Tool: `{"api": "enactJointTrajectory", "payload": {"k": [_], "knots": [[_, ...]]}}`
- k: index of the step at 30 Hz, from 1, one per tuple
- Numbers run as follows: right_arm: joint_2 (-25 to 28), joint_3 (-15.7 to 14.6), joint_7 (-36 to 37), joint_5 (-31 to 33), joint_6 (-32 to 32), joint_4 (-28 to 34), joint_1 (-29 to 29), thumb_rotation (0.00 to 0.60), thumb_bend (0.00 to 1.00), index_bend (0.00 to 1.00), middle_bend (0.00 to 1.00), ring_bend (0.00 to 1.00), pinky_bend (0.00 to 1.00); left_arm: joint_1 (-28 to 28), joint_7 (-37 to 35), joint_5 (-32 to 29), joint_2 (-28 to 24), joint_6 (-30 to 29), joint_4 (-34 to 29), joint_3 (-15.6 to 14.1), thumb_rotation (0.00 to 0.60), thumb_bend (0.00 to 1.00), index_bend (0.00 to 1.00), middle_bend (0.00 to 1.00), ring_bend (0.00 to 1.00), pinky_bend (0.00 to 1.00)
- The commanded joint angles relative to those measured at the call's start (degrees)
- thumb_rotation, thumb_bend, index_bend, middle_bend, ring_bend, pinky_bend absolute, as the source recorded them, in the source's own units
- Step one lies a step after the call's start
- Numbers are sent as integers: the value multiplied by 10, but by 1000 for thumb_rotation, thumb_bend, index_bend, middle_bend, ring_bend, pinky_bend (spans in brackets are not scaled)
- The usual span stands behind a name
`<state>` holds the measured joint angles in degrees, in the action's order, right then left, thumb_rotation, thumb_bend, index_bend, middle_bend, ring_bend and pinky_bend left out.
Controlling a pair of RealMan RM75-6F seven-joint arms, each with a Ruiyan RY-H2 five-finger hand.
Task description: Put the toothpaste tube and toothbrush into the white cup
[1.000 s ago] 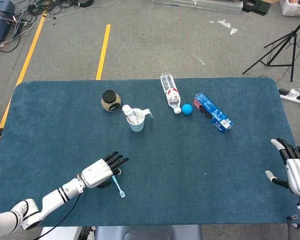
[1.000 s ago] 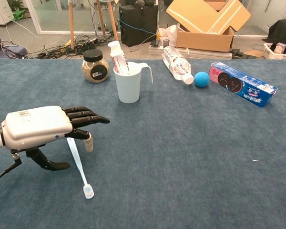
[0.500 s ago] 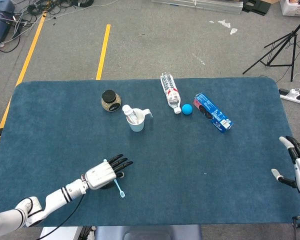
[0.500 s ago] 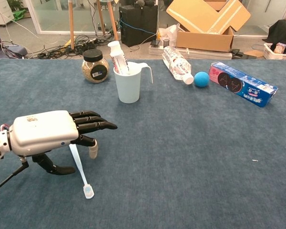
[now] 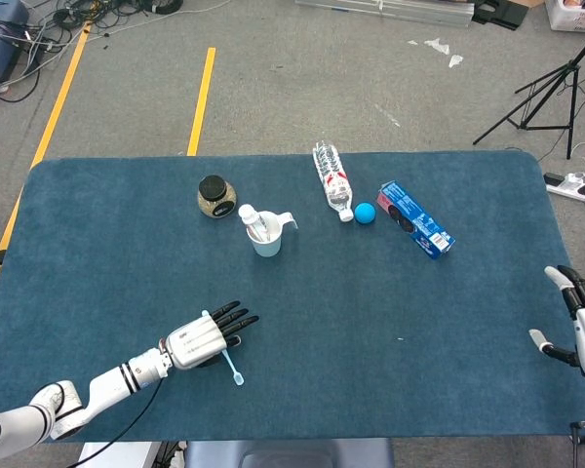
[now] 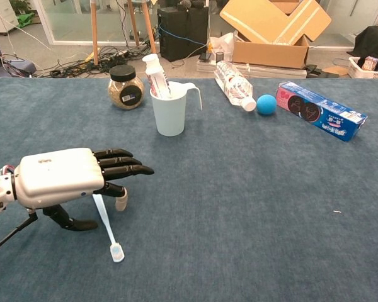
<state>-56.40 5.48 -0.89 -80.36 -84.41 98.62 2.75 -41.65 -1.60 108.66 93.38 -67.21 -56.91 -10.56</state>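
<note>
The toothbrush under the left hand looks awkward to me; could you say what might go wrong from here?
The toothbrush lies flat on the cloth beneath the left hand, so the fingers may slide over it or push it away. The toothpaste tube already leans in the white cup; a clumsy insertion might tip the cup.

Table contents: one white cup (image 6: 170,112), one toothpaste tube (image 6: 156,74), one toothbrush (image 6: 107,226). Also one jar (image 6: 125,87), one water bottle (image 6: 234,84), one blue ball (image 6: 266,104), one cookie box (image 6: 319,117). Two robot hands: left hand (image 6: 62,178), right hand (image 5: 582,323).

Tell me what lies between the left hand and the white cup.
Only bare blue tabletop, clearest in the head view. The left hand is over the toothbrush; the white cup, toothpaste tube inside, stands farther back.
</note>
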Motion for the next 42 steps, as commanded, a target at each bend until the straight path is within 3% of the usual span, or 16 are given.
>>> {"api": "enactJointTrajectory", "payload": {"k": [1, 29, 38, 42], "knots": [[0, 0, 0, 0, 1, 0, 0, 600, 139, 166, 132, 178, 540, -1, 1, 0, 0, 0, 0, -1, 600, 280, 395, 0, 0, 1], [0, 1, 0, 0, 1, 0, 0, 600, 140, 166, 133, 178, 540, -2, 9, -7, 7, 3, 8, -10, 600, 280, 445, 0, 0, 1], [0, 1, -1, 1, 2, 1, 0, 600, 139, 166, 133, 178, 540, 0, 11, -9, 7, 1, 7, -11, 600, 404, 471, 0, 0, 1], [0, 1, -1, 1, 2, 1, -1, 600, 139, 166, 133, 178, 540, 2, 9, -11, 9, 1, 8, -12, 600, 415, 486, 0, 0, 1]]}}
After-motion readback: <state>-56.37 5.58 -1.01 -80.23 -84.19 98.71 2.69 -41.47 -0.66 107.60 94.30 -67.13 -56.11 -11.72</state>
